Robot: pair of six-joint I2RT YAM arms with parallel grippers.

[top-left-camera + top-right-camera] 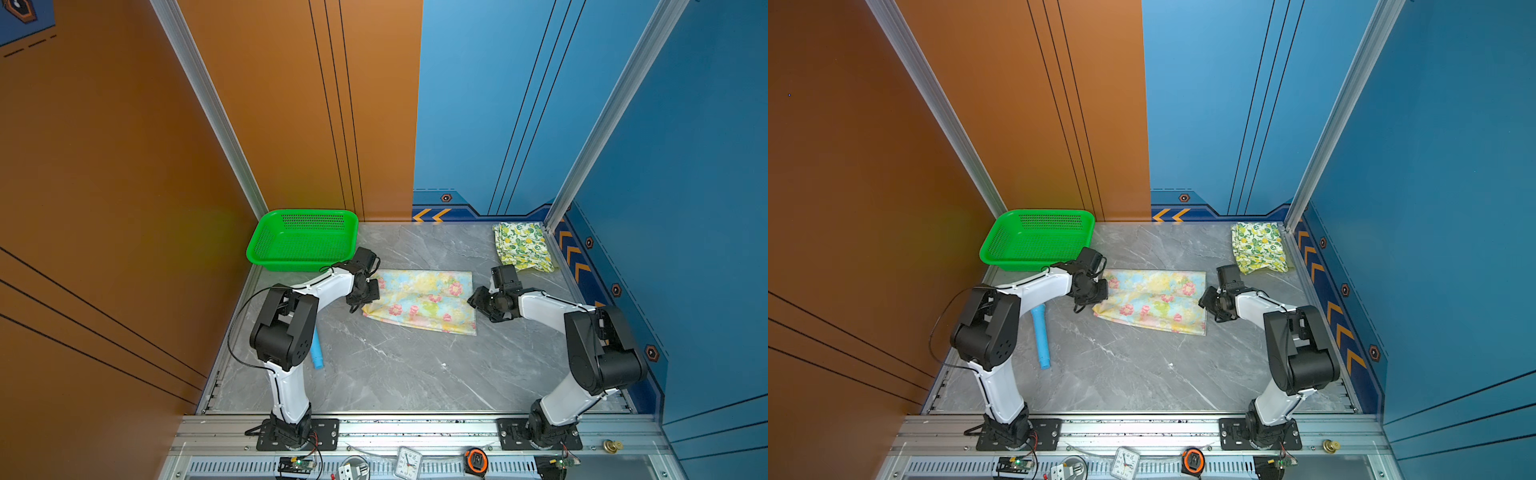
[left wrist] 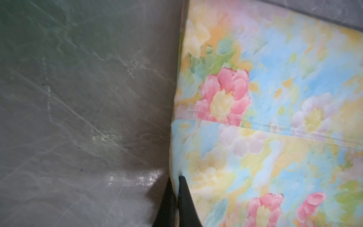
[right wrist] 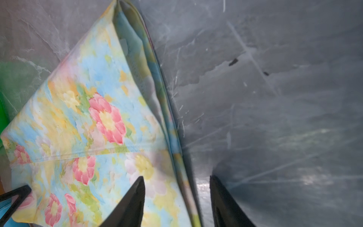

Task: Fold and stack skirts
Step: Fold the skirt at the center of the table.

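Note:
A pastel skirt with pink flowers [image 1: 422, 301] [image 1: 1154, 301] lies folded flat mid-table. My left gripper [image 1: 365, 297] [image 2: 177, 177] is at its left edge, shut on a pinch of that edge with cloth squeezed between the jaws. At the skirt's right edge my right gripper [image 1: 476, 300] [image 3: 176, 177] stands open: one jaw is over the floral cloth [image 3: 94, 110], the other over bare table, and the hem runs between them. A skirt with lemons and leaves [image 1: 521, 246] [image 1: 1259, 247] lies folded at the back right corner.
A green perforated basket [image 1: 303, 241] [image 1: 1038, 241] stands at the back left, close behind my left wrist. A light-blue toy [image 1: 1040, 336] lies by the left arm's elbow. Walls enclose the grey marble table [image 1: 395, 374] on three sides.

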